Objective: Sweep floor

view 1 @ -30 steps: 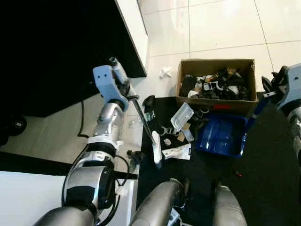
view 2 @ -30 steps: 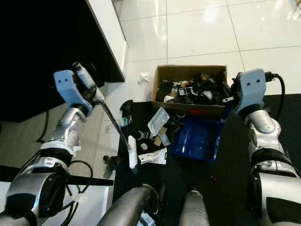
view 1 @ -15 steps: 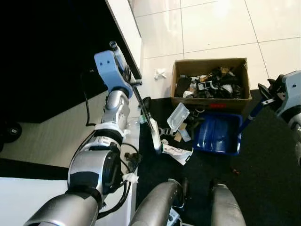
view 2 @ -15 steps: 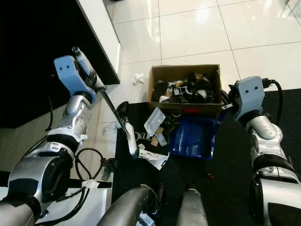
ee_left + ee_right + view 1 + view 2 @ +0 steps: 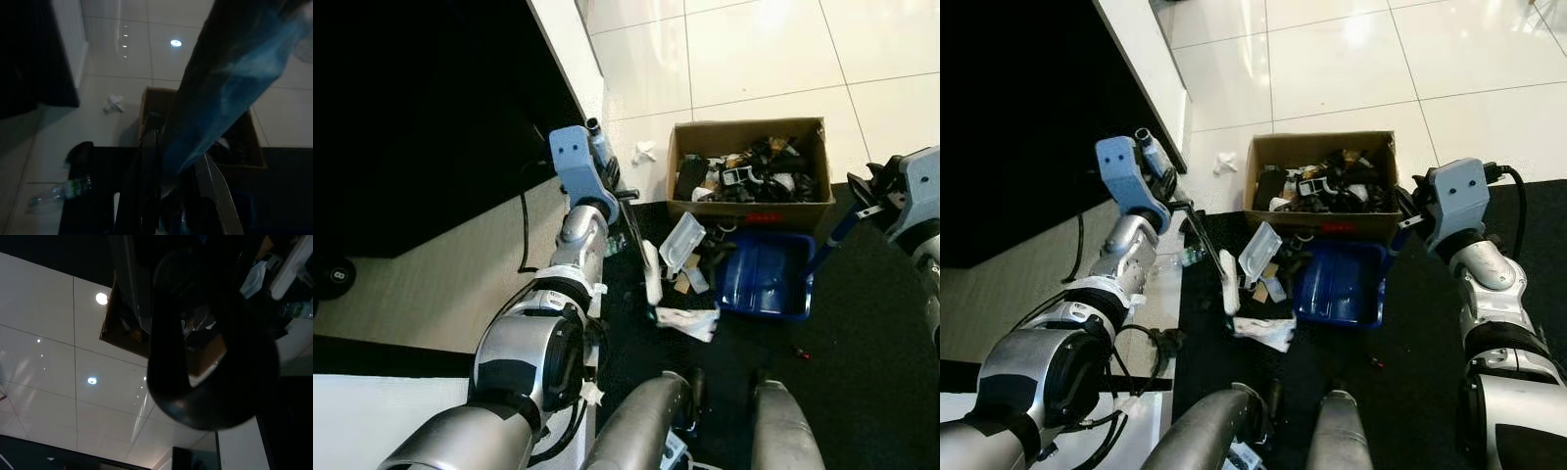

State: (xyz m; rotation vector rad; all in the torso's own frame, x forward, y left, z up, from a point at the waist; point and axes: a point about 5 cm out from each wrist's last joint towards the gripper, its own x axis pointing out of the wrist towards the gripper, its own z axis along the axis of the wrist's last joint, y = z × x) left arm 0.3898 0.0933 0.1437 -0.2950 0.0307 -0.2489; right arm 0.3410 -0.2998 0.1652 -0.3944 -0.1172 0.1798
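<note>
Blue plastic caps the left wrist, where the left gripper (image 5: 1167, 186) is clamped around the top of a thin dark broom handle (image 5: 1201, 235); the rod slants down and to the right from it to a narrow white broom head (image 5: 1229, 282) resting on the black mat (image 5: 1410, 343), just left of the loose litter. That litter is a tilted clear plastic tray (image 5: 1260, 252), scraps of brown card, and a crumpled white sheet (image 5: 1266, 331) lying just nearer than the broom head. Right of the pile sits a glossy blue dustpan (image 5: 1339, 284), a shallow square scoop, its blue handle (image 5: 1398, 238) rising to the right gripper (image 5: 1420, 206), which holds it, though whether its fingers are fully closed around it cannot be told from here. Just beyond the dustpan, on the far edge of the mat, stands an open brown cardboard box (image 5: 1263, 149) heaped with dark tangled junk, mostly black pieces with some white bits. Shiny white floor tiles (image 5: 1332, 69) lie beyond, with a small crumpled white wad (image 5: 1225, 163) to the left of the box. A clear plastic bottle (image 5: 58, 192) lies on its side at the left edge of the mat, near a black rounded object (image 5: 80, 152).
</note>
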